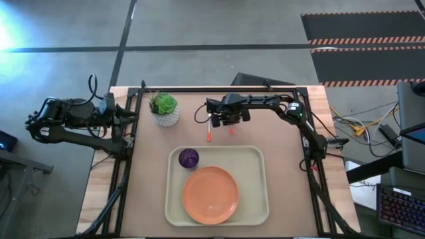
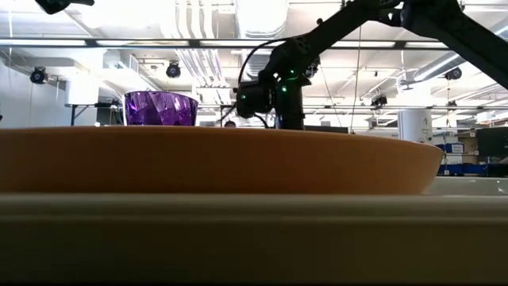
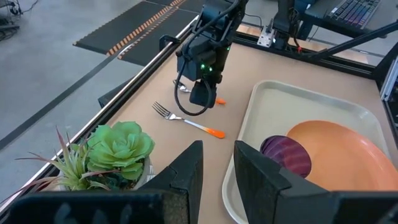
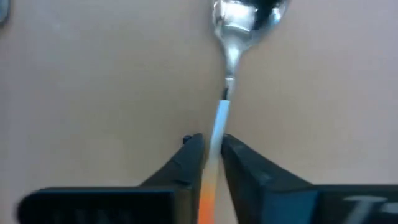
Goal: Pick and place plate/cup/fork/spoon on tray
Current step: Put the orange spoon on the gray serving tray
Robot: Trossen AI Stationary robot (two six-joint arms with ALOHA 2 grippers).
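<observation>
The cream tray [image 1: 259, 159] lies at the table's near middle. The orange plate [image 1: 210, 194] and the purple cup [image 1: 188, 158] stand in it. The fork [image 1: 208, 129] lies on the table beyond the tray, orange handle toward the tray. My right gripper [image 1: 229, 121] is down over the spoon [image 4: 245, 18] just right of the fork, shut on its handle. My left gripper [image 3: 217, 165] is open and empty, held back at the table's far left by the plant. My right gripper pinches the spoon's handle [image 4: 217, 124] between its two fingers, on the white part just behind the metal neck. The fingers come from above, pointing down, and lie across the handle. The spoon lies level with its bowl [image 4: 249, 15] toward the far edge; whether it is off the table I cannot tell.
A white pot with a green plant [image 1: 164, 109] stands at the far left, close to my left gripper. Black frame rails run along the table's left, right and far edges. The tray's strip to the right of the plate is bare.
</observation>
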